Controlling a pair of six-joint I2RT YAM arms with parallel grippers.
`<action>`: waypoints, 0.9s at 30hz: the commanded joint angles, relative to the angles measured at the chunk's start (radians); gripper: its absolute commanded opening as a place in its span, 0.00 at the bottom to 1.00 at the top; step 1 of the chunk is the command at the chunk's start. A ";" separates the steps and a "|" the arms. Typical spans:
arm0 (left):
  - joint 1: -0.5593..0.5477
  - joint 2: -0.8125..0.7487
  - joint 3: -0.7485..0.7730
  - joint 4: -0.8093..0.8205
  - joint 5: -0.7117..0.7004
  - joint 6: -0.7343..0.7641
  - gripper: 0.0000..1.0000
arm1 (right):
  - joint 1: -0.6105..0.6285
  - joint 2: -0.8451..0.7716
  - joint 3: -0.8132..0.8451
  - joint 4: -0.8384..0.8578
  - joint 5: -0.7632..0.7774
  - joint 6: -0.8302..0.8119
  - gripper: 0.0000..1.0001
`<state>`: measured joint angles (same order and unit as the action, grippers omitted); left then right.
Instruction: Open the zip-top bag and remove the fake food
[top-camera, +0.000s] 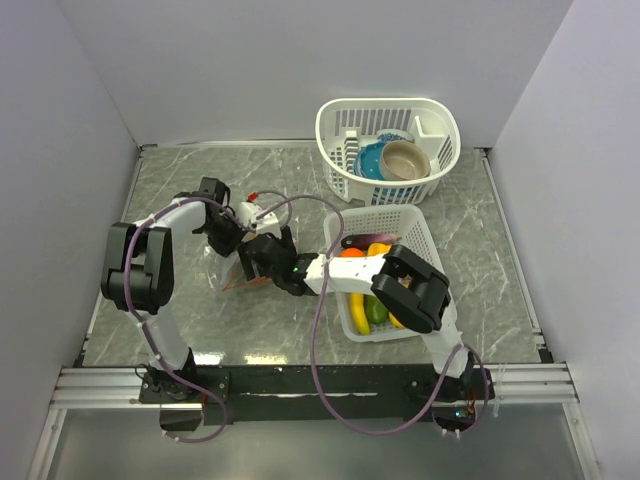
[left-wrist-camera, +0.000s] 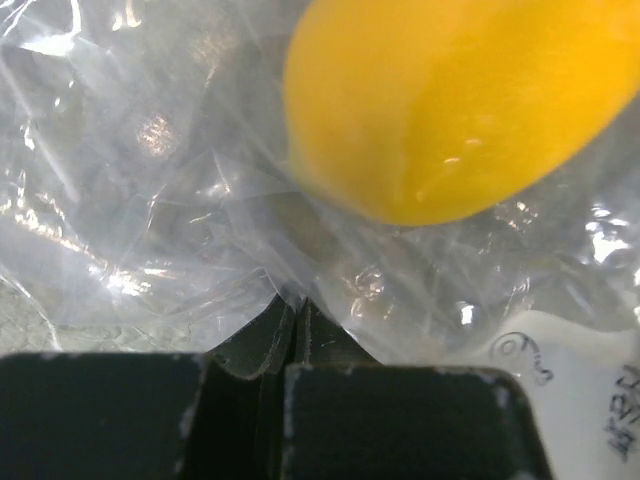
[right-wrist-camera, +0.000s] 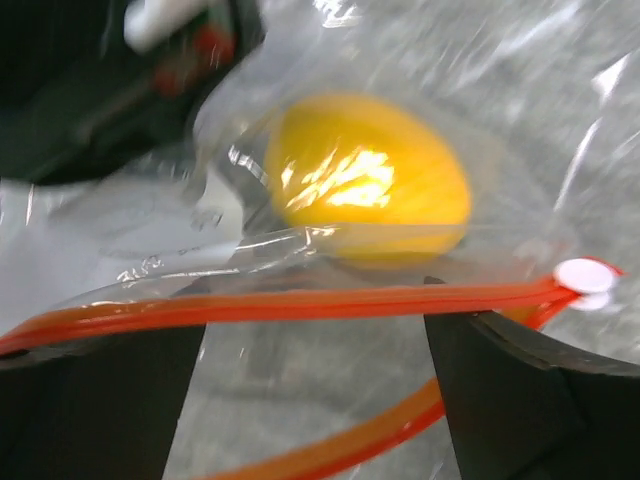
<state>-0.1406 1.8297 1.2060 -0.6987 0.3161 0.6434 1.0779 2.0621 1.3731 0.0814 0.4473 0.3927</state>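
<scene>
Your left claw is clenched on a fold of the zip-top bag, which lies on the bench just left of the nearer basket. Your right claw is spread wide and grips nothing, with the red-orange zipper strip running across between its fingers. The mouth looks partly parted: a second run of strip curves away lower down, and the white slider tab sits at the right end. One yellow toy fruit lies inside, just behind the mouth. To do this step well, I would treat the left pinch as a firm anchor and steer the right claw through the gap between the two strips. Close it on the fruit itself, not on loose film, since the crinkly plastic will likely slip and bunch. The near white basket holds a banana, an orange round fruit and a green piece. The far white basket holds a blue bowl and a tan bowl.
</scene>
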 joint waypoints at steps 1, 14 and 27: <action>0.001 -0.032 -0.014 -0.031 0.015 0.041 0.01 | 0.001 0.006 0.063 0.023 0.128 -0.057 1.00; 0.001 -0.032 -0.025 -0.076 0.034 0.108 0.01 | -0.022 0.188 0.297 -0.077 0.232 -0.092 1.00; 0.003 -0.027 -0.026 -0.090 0.041 0.127 0.01 | -0.050 0.236 0.319 -0.086 0.036 -0.103 0.87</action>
<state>-0.1120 1.8294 1.1896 -0.6983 0.3012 0.7227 1.0573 2.2688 1.6665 -0.0200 0.5484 0.3031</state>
